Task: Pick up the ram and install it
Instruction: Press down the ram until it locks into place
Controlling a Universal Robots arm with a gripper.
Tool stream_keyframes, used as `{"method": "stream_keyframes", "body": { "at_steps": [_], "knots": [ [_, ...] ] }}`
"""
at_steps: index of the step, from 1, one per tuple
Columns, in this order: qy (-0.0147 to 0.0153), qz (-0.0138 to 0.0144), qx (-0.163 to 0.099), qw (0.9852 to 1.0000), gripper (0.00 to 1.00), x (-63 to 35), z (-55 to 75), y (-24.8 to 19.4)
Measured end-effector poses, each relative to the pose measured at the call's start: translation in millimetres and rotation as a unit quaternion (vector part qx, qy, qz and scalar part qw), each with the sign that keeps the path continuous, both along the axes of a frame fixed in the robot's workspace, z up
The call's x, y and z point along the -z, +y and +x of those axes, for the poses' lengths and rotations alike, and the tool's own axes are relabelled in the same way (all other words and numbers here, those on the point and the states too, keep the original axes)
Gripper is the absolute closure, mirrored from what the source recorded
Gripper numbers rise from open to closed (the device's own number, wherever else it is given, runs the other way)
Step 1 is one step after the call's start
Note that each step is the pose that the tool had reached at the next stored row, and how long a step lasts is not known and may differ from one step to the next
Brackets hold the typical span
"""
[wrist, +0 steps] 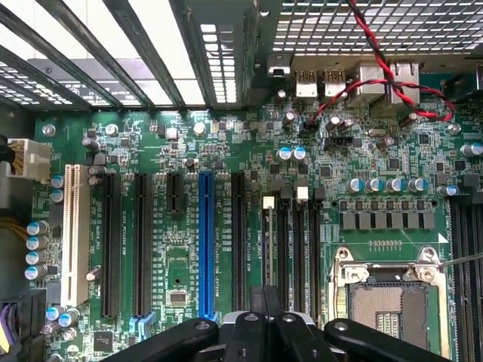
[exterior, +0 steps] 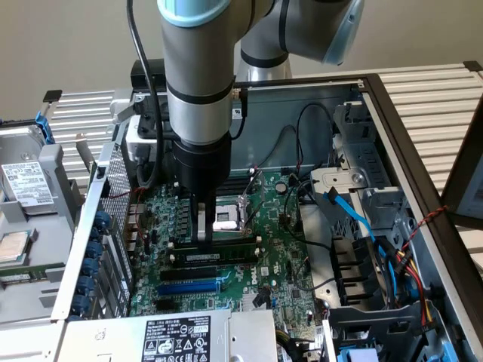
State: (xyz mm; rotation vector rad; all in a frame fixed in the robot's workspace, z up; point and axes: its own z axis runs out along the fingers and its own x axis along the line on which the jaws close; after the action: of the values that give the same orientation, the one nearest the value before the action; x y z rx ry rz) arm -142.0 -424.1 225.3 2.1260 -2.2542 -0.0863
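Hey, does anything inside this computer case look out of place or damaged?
The square metal processor socket on the green motherboard sits empty, and a red-and-black twisted wire drapes loosely over the board's rear ports. Nothing looks broken or spilled.

You're looking at a motherboard (wrist: 189, 249) showing a glossy green lacquered face, with tiny silvery solder points catching light. The blue slot (wrist: 205, 241) is reading as smooth, shiny plastic, and the black slots (wrist: 112, 241) beside it are looking matt. The gripper (exterior: 204, 230) is wearing dull black, plastic-looking fingers, while the arm (exterior: 198, 53) above is gleaming in smooth grey painted metal. The ram (exterior: 219, 243) is showing a green board edge with dark matt chips. The case wall (exterior: 294, 109) is staying flat, bare grey sheet metal, and the blue cable (exterior: 355, 219) is looking sleek and rubbery.
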Motion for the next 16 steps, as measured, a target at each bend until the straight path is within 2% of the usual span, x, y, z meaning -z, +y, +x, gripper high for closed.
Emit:
{"method": "stream_keyframes", "body": {
  "at_steps": [2, 6, 16],
  "knots": [
    [-0.0008, 0.0013, 0.0, 1.0, 0.9, -2.3, 0.2, 0.3],
    [-0.0002, 0.0008, 0.0, 1.0, 0.9, -17.7, 2.1, -0.1],
    [-0.0001, 0.0013, 0.0, 1.0, 0.9, -19.3, 19.2, -0.1]
  ]
}}
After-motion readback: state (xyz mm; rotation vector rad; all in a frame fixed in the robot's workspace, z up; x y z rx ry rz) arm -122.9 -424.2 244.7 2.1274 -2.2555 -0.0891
